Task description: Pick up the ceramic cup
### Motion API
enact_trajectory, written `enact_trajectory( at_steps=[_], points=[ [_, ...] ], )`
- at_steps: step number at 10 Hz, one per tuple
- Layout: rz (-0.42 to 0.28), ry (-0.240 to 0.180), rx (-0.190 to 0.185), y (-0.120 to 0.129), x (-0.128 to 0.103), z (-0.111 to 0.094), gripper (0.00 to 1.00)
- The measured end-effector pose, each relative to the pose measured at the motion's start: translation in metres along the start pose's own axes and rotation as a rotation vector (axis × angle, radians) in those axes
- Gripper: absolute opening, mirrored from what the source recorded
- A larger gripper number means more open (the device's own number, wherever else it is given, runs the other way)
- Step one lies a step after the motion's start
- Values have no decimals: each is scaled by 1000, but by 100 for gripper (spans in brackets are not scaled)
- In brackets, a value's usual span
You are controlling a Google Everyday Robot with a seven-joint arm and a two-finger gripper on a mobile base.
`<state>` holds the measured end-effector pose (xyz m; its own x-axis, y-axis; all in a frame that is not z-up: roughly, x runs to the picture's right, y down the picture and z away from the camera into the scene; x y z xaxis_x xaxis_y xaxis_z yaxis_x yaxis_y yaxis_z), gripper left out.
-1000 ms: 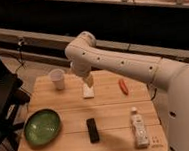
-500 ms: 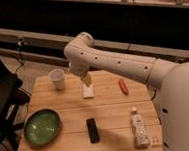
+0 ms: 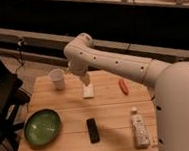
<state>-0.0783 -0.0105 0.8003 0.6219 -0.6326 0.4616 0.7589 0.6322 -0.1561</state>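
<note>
Wooden desk (image 3: 111, 113) is carrying the ceramic cup (image 3: 57, 79) left of my pincer (image 3: 85, 81), whose opening I cannot tell and which hangs over the white block.

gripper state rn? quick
Gripper: open or closed cannot be told; it hangs just above the white block, beside the ceramic cup and apart from it.

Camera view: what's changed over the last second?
The arm has swung slightly toward the ceramic cup. The gripper hangs by the white block, clear of the cup. Nothing was grasped or released. Cup, block, green bowl, black remote, bottle and orange object stayed put.
</note>
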Motion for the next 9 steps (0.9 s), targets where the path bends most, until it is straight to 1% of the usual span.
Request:
enact_trajectory(
  at_steps=[5, 9],
  points=[
    [-21, -12, 8, -9, 3, 14, 80],
    [-51, -17, 10, -23, 0, 27, 80]
  ],
)
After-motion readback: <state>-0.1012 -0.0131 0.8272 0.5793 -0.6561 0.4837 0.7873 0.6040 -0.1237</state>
